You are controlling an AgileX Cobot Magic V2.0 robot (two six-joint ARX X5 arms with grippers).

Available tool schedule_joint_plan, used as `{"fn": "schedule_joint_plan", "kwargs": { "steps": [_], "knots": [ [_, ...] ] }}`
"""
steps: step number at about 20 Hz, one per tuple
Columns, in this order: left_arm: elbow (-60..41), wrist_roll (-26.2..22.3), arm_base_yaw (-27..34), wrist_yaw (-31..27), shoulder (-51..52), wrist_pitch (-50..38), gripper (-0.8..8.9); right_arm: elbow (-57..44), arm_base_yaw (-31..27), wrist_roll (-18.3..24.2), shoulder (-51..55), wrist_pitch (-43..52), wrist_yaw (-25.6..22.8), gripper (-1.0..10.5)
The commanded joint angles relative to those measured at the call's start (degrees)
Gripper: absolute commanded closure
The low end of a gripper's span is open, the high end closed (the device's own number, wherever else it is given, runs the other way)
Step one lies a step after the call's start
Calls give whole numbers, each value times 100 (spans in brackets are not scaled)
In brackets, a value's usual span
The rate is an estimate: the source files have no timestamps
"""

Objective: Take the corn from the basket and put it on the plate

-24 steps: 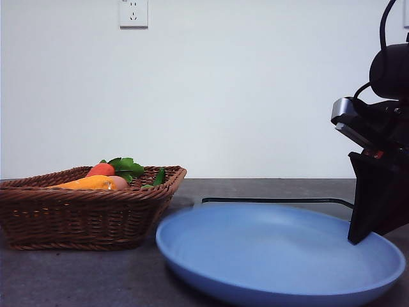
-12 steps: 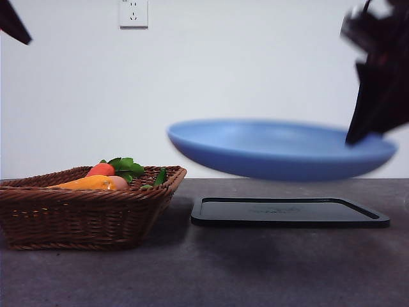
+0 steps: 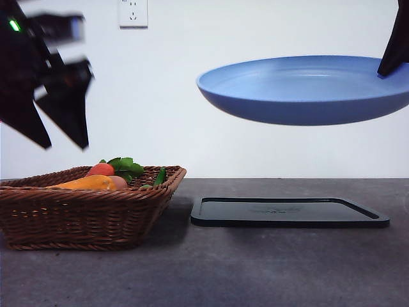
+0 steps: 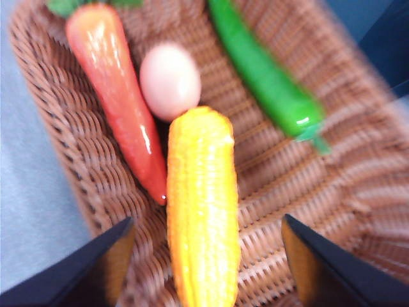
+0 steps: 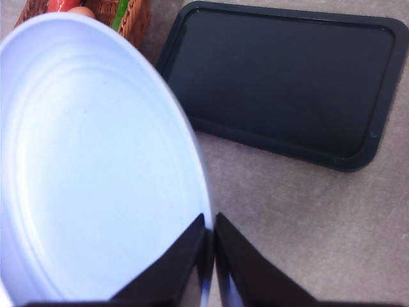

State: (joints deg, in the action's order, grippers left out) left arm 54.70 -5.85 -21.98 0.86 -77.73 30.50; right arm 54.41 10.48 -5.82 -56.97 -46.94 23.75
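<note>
The corn (image 4: 203,204) lies in the wicker basket (image 4: 358,185) beside a carrot and an egg; in the front view only its orange top (image 3: 89,183) shows over the basket rim (image 3: 89,214). My left gripper (image 3: 61,137) hangs open above the basket, its jaws wide on either side of the corn and clear of it. The light-blue plate (image 3: 307,89) is held high in the air in front of the black tray. My right gripper (image 5: 209,256) is shut on the plate rim (image 5: 96,173), seen at the top right corner (image 3: 396,45) of the front view.
A red-orange carrot (image 4: 118,96), a pale egg (image 4: 170,80) and a green pepper (image 4: 268,77) share the basket. A flat black tray (image 3: 287,212) lies on the grey table right of the basket, behind the lifted plate.
The plate has been lifted off the table and carried up and right, uncovering the black tray. The left gripper has come down from the top left corner toward the basket.
</note>
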Motion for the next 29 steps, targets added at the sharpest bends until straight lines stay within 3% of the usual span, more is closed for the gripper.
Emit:
{"fn": "schedule_joint_plan", "kwargs": {
  "steps": [1,9,15,20,24,29],
  "knots": [
    [280,-105,-98,-129,-568,-52,436,118,15,-44,-24,83,20,945],
    [369,-142,-179,-315,-1469,-483,440,118,15,-42,-24,177,20,945],
    [369,-74,-179,-315,-1519,-426,596,118,15,-39,-24,195,20,945],
    [481,87,-177,-271,-1344,-433,609,118,15,-46,-37,192,17,945],
    [946,258,-254,151,-767,-323,609,118,15,-116,-391,236,20,945],
    [1416,608,-629,1464,-140,-361,609,118,15,-273,-1449,601,195,945]
  ]
}}
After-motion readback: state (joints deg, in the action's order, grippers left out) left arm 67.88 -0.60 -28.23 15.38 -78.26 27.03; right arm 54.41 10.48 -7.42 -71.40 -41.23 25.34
